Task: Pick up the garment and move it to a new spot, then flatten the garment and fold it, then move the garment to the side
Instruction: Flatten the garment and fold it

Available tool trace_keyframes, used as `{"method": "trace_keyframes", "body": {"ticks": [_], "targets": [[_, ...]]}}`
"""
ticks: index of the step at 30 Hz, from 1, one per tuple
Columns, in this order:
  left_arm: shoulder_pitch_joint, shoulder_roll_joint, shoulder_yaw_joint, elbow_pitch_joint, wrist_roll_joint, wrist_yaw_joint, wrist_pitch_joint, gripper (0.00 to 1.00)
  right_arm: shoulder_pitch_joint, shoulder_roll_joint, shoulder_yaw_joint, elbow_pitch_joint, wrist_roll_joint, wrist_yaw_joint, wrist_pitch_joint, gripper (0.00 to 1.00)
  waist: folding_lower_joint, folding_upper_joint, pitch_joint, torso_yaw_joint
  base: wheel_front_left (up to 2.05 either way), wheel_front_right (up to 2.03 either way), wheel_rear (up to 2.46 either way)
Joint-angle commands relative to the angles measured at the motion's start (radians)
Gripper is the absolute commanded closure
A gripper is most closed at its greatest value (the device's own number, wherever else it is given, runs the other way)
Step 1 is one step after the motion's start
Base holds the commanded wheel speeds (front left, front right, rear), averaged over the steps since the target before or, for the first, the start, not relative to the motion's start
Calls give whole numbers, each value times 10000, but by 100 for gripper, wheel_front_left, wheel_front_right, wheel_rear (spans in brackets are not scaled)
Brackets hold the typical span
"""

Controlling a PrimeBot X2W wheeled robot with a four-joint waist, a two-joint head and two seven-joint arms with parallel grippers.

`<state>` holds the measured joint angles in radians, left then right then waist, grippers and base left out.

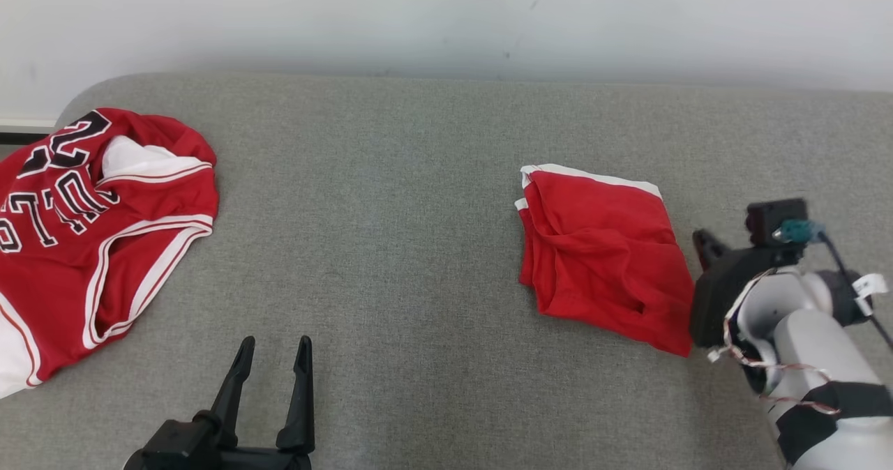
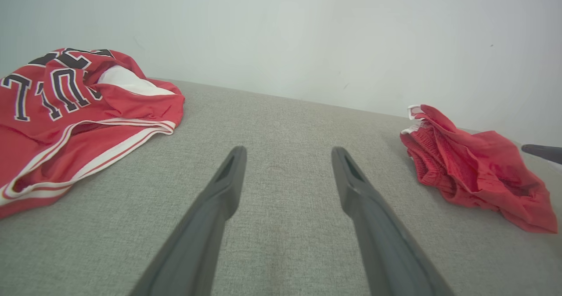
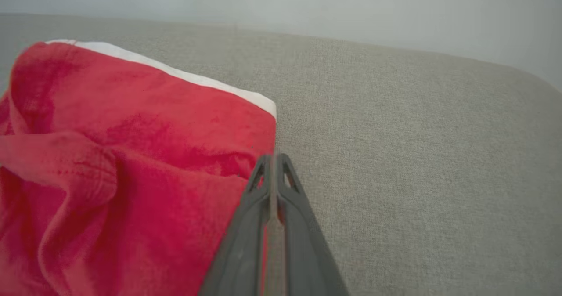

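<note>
Red garment (image 1: pixel 603 247) lies folded right of the middle of the cushion (image 1: pixel 418 177), the fold still rumpled; right gripper (image 3: pixel 274 160) jaws nearly closed at its edge, grip unconfirmed; left gripper (image 1: pixel 274 348) jaws wide, empty.

The jersey (image 1: pixel 91 247) at the worktop's (image 1: pixel 418 247) far left corner runs off the head view's left edge, and its creased lettering cannot be read whole. In the right wrist view the right pincer (image 3: pixel 274 164) has blurred tips, drawn together at the folded red garment's (image 3: pixel 131 155) edge. Whether cloth lies between them cannot be told.
</note>
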<state>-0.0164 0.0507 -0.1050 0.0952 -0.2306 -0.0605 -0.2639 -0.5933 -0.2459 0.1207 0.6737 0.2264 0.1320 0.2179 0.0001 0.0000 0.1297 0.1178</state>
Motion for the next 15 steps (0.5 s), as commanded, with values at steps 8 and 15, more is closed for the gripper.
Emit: {"method": "trace_keyframes", "body": {"ticks": [8, 15], "targets": [[-104, -3, 110, -73, 115, -8, -8, 0, 528, 908, 1607, -135, 380, -27, 574, 100, -1, 0, 108, -49, 0, 0, 0], [0, -3, 133, -55, 144, 41, -8, 0, 968, 1242, 3769, -1276, 1311, -27, 936, 100, -1, 0, -63, -111, 0, 0, 0]]}}
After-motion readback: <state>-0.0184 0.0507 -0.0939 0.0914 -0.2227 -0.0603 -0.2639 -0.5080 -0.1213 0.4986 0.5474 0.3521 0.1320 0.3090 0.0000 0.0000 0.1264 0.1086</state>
